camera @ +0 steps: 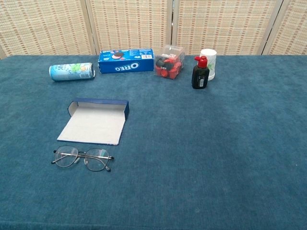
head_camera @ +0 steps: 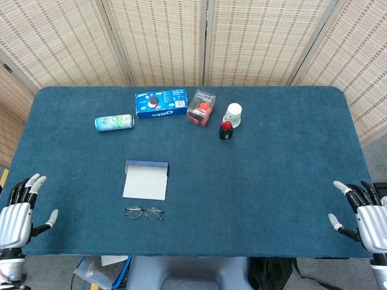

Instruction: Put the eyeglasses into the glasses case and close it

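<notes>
Thin-rimmed eyeglasses (head_camera: pixel 144 212) (camera: pixel 82 159) lie flat on the blue table near its front edge, left of centre. Just behind them the glasses case (head_camera: pixel 146 179) (camera: pixel 95 121) lies open, its pale lid flap spread toward the glasses and its dark blue box part at the far side. My left hand (head_camera: pixel 19 208) hovers at the table's front left corner, fingers spread, holding nothing. At the front right corner my right hand (head_camera: pixel 363 211) is likewise spread and holds nothing. Neither hand shows in the chest view.
Along the back stand a lying teal can (head_camera: pixel 114 122) (camera: pixel 72 71), a blue Oreo box (head_camera: pixel 161 103) (camera: pixel 125 61), a clear box of red items (head_camera: pixel 201 108) (camera: pixel 170 62), a small dark bottle with red cap (head_camera: pixel 225 130) (camera: pixel 200 73) and a white cup (head_camera: pixel 233 114) (camera: pixel 208 62).
</notes>
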You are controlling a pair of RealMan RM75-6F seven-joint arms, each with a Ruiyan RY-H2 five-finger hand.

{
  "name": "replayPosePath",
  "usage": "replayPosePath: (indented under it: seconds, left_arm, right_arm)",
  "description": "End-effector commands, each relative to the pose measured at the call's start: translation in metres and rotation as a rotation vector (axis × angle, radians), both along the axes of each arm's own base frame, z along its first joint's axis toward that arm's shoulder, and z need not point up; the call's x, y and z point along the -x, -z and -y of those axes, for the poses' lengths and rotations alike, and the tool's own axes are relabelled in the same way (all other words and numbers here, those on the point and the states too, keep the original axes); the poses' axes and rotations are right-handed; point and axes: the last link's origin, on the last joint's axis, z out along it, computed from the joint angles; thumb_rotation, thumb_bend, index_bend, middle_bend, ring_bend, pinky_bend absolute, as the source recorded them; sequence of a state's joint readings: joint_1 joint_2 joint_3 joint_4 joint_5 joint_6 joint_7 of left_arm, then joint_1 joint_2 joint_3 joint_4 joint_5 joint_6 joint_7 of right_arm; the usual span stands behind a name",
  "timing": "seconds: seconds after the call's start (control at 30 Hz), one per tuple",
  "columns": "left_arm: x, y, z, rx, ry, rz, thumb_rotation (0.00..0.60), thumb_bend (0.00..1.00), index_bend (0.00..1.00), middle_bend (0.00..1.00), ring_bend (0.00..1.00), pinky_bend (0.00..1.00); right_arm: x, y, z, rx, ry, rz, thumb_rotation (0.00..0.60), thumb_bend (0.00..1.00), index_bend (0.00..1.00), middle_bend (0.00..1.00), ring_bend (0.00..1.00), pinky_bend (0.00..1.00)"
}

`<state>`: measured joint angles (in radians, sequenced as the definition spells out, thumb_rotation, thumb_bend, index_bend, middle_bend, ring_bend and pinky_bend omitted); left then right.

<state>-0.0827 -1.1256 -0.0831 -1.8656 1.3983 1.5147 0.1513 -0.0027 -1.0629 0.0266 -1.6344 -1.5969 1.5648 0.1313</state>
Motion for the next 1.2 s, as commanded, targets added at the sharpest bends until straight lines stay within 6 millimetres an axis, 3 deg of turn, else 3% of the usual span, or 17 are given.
replayPosePath:
  seconds: [0.03,0.6,0.7,0.83,0.97,1.03,1.2]
  left_arm:
    - [0.000,0.000,0.000,0.002,0.000,0.002,0.600,0.32,0.09,0.00,0.00,0.00]
    - [-0.007,-0.003,-0.007,-0.002,0.050,0.007,0.600,0.32,0.09,0.00,0.00,0.00]
    - [-0.011,-0.001,-0.014,0.015,0.080,0.010,0.600,0.32,0.09,0.03,0.06,0.05]
    - [-0.023,0.003,-0.026,0.053,0.145,-0.004,0.600,0.32,0.09,0.20,0.24,0.31]
    - [-0.040,0.013,-0.037,0.117,0.229,-0.020,0.600,0.32,0.09,0.47,0.48,0.60]
    - [-0.050,0.020,-0.042,0.165,0.270,-0.031,0.600,0.32,0.10,0.66,0.63,0.74]
    - [-0.072,0.042,-0.056,0.285,0.347,-0.048,0.600,0.32,0.19,0.91,0.85,0.89]
  right_arm:
    - [0.000,0.000,-0.001,0.005,-0.001,0.003,0.600,0.29,0.16,0.24,0.16,0.07]
    - [-0.001,-0.008,-0.002,0.045,-0.008,-0.003,0.600,0.29,0.16,0.24,0.16,0.07]
    - [0.000,-0.008,-0.001,0.043,-0.009,-0.002,0.600,0.29,0.16,0.24,0.16,0.07]
    - [0.000,-0.008,0.000,0.042,-0.009,-0.003,0.600,0.29,0.16,0.24,0.16,0.07]
    - [0.000,-0.008,0.000,0.042,-0.008,-0.004,0.600,0.29,0.16,0.24,0.16,0.07]
    - [0.001,-0.009,-0.001,0.044,-0.005,-0.005,0.600,0.29,0.16,0.24,0.16,0.07]
    - [0.003,-0.010,-0.002,0.046,0.002,-0.005,0.600,0.29,0.16,0.24,0.16,0.07]
